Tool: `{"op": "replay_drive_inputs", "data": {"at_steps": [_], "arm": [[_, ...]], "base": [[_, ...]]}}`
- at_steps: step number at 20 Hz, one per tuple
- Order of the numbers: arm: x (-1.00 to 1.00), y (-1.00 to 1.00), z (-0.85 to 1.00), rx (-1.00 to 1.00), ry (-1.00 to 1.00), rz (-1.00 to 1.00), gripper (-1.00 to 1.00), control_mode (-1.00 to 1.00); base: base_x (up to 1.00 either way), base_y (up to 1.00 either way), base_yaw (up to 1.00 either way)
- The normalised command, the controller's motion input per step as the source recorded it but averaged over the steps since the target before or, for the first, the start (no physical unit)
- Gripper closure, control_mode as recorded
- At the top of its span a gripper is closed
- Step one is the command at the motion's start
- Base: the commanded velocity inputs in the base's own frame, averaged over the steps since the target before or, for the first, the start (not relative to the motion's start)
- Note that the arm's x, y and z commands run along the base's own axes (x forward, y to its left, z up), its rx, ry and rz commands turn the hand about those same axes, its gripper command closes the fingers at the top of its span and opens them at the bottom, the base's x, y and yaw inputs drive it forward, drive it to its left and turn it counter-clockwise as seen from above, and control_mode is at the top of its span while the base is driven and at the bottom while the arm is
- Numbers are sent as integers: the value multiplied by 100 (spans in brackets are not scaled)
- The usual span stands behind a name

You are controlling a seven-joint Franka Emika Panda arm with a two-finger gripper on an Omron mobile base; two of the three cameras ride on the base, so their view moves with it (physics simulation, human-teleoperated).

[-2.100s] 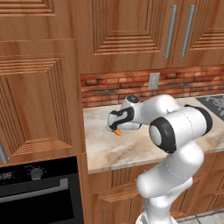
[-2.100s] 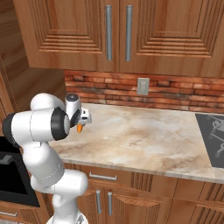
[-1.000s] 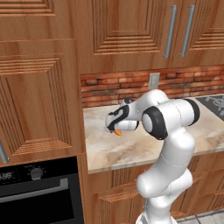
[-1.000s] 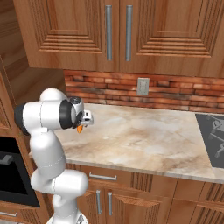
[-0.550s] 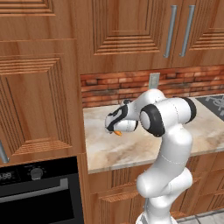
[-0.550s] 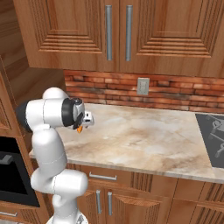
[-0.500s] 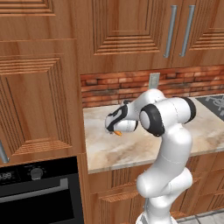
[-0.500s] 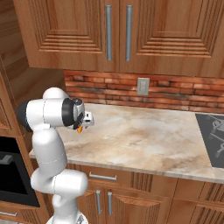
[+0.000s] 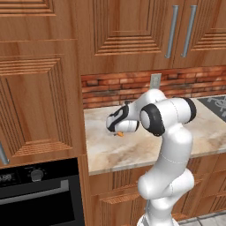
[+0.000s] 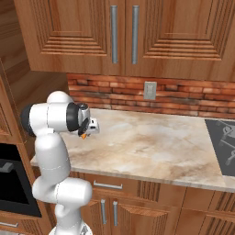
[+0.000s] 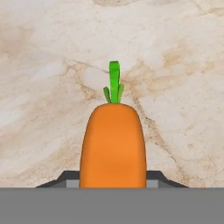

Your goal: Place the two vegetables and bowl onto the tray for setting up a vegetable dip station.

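Note:
A small orange carrot [image 11: 113,144] with a green top lies on the marble counter [image 11: 175,65], its leafy end pointing away from the hand. My gripper [image 11: 113,179] is low over it. A dark fingertip presses against each side of the carrot's thick end, so the gripper is shut on the carrot. In the left base view the carrot [image 9: 119,133] peeks out orange under the gripper [image 9: 115,130], near the counter's left end. The right base view has the carrot [image 10: 83,135] beneath the hand [image 10: 89,128]. The bowl and the tray are out of view.
The counter [image 10: 151,137] runs right to a grey stovetop panel [image 10: 222,142]. A brick backsplash with a wall outlet [image 10: 149,90] and wooden cabinets stand behind. A tall wooden cabinet with a black oven [image 9: 35,194] bounds the counter's left end.
The fingers have closed in from wide open onto the carrot's sides. The arm has hardly moved over the last second.

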Motion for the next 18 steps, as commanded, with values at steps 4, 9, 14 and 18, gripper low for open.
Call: {"op": "replay_drive_inputs", "data": {"at_steps": [4, 9, 14, 18], "arm": [[-21, -9, 6, 4, 0, 6, 100, -100], [-37, -7, 10, 6, -1, 7, 100, -100], [-46, -10, 11, 7, -8, 10, 100, -100], [-42, -16, 18, 3, -7, 16, 100, -100]], "base": [[0, 0, 0], [0, 0, 0], [0, 0, 0], [0, 0, 0]]}}
